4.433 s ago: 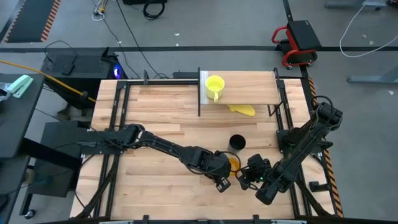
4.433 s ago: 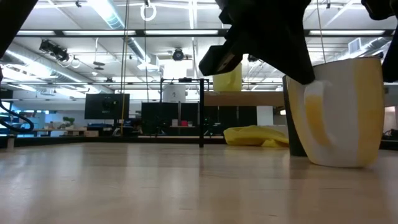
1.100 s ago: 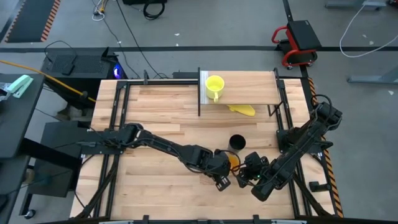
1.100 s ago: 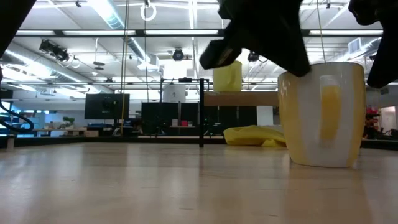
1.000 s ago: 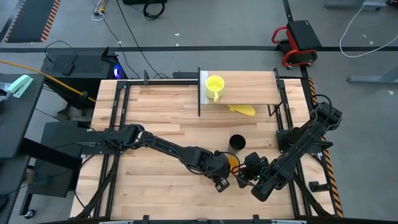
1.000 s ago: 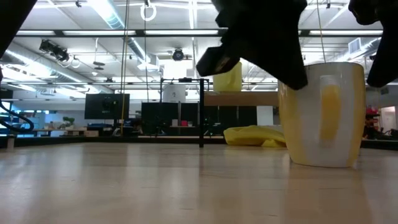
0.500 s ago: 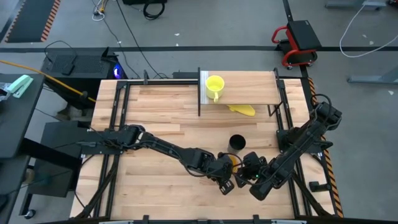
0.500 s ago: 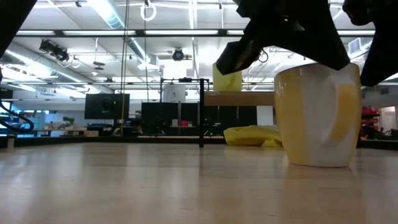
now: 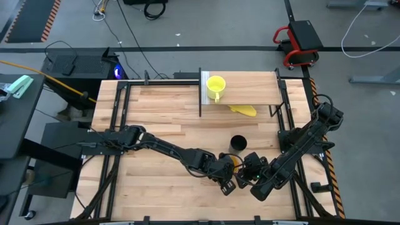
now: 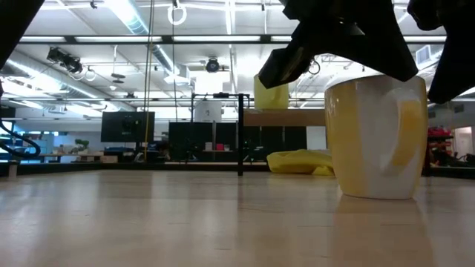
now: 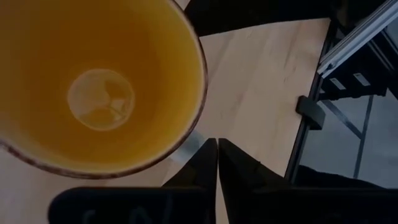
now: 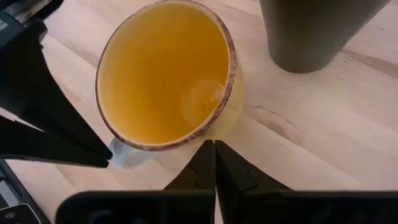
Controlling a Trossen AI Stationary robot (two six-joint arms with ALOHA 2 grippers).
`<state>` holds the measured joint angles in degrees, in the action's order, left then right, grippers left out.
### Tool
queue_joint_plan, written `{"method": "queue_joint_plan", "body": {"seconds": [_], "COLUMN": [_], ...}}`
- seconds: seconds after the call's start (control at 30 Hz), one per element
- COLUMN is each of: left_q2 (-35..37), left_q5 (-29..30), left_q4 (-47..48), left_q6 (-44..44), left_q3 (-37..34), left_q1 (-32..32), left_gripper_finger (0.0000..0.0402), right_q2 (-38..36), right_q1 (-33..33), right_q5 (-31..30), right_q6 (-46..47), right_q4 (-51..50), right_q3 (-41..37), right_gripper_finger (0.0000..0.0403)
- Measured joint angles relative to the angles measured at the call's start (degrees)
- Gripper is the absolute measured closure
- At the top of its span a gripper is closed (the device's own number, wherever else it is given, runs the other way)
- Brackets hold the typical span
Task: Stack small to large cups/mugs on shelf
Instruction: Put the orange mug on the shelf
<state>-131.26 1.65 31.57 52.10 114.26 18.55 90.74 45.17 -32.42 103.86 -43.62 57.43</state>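
High view shows you both grippers crowded round the orange mug [image 9: 234, 162] near the table's front edge, just in front of the black cup [image 9: 238, 143]. Your left gripper [image 9: 227, 185] has slid a little toward the front and right since a second ago and sits beside the mug's rim; its fingers are pressed together with nothing between them, as the left wrist view shows them meeting just outside the mug [image 11: 99, 87]. Your right gripper [image 9: 245, 177] has barely moved and hangs just right of the mug, fingers likewise closed on nothing. In the low view the mug [image 10: 375, 137] stands upright on the table, turned slightly, so its white handle [image 10: 406, 133] now faces further right than before. The yellow mug [image 9: 215, 85] stays on the shelf [image 9: 250, 88], with the yellow lump [image 9: 243, 110] just in front.
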Motion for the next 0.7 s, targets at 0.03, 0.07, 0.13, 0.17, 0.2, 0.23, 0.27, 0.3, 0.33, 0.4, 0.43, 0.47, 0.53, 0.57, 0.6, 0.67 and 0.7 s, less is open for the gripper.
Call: {"method": "queue_joint_plan", "body": {"seconds": [0.03, 0.07, 0.13, 0.17, 0.2, 0.23, 0.27, 0.3, 0.33, 0.4, 0.43, 0.47, 0.53, 0.57, 0.6, 0.67, 0.7], "left_q2": [0.0, 0.0, 0.1, 0.2, 0.3, 0.5, 0.8, 1.3, 1.7, 2.5, 2.6, 2.6, 2.1, 1.7, 1.1, 0.1, -0.1], "left_q5": [0.0, -0.1, -1.2, -1.9, -2.3, -2.5, -2.7, -2.7, -2.6, -1.3, -0.2, 0.6, 1.6, 1.6, 1.5, 1.5, 1.5], "left_q4": [0.0, 0.0, 0.0, 0.1, 0.3, 0.4, 0.9, 2.5, 3.9, 6.6, 8.7, 10.0, 11.3, 10.8, 10.1, 8.9, 8.4], "left_q6": [0.1, 0.2, 0.2, 0.2, 0.2, 0.2, 0.2, 0.2, 0.1, 0.0, 0.0, 0.0, 0.3, 0.6, 0.9, 1.0, 1.1], "left_q3": [0.0, 0.0, 0.0, 0.0, 0.0, 0.0, 0.0, 0.0, 0.0, 0.0, 0.0, 0.0, 0.0, 0.0, 0.0, 0.0, -0.1], "left_q1": [0.0, 0.0, 0.1, 0.2, 0.3, 0.4, 0.6, 0.8, 1.0, 1.3, 1.5, 1.6, 1.7, 1.7, 1.5, 1.4, 1.2], "left_gripper_finger": [0.0379, 0.0378, 0.0377, 0.0377, 0.0378, 0.038, 0.0381, 0.0383, 0.0386, 0.0389, 0.039, 0.0391, 0.039, 0.0389, 0.0386, 0.0383, 0.0381], "right_q2": [0.0, 0.0, 0.0, 0.0, -0.2, -0.5, -1.1, -1.6, -2.3, -3.5, -4.0, -4.4, -4.9, -4.9, -4.9, -4.9, -4.7], "right_q1": [0.0, 0.0, 0.0, 0.0, 0.2, 0.4, 0.6, 0.8, 0.9, 1.2, 1.1, 1.1, 1.1, 1.0, 0.8, 0.7, 0.7], "right_q5": [0.4, 0.9, 2.0, 2.1, 2.3, 2.3, 2.3, 2.3, 2.4, 2.3, 2.3, 2.2, 1.4, 1.0, 0.8, 0.7, 0.7], "right_q6": [-0.2, -0.4, -0.6, -0.6, -0.6, -0.6, -0.6, -0.6, -0.6, -0.6, -0.6, -0.6, -0.6, -0.6, -0.6, -0.6, -0.6], "right_q4": [0.0, -0.1, -0.7, -0.9, -1.1, -1.5, -1.9, -2.2, -2.6, -3.6, -3.8, -3.7, -3.8, -3.6, -3.6, -3.6, -3.5], "right_q3": [0.0, 0.0, 0.0, 0.0, 0.0, 0.0, 0.0, 0.0, 0.0, 0.0, 0.0, 0.0, 0.0, 0.0, 0.0, 0.0, 0.0], "right_gripper_finger": [0.0395, 0.0393, 0.039, 0.0389, 0.0389, 0.0389, 0.0391, 0.0393, 0.0395, 0.0398, 0.0399, 0.04, 0.0398, 0.0396, 0.0395, 0.0392, 0.0392]}}
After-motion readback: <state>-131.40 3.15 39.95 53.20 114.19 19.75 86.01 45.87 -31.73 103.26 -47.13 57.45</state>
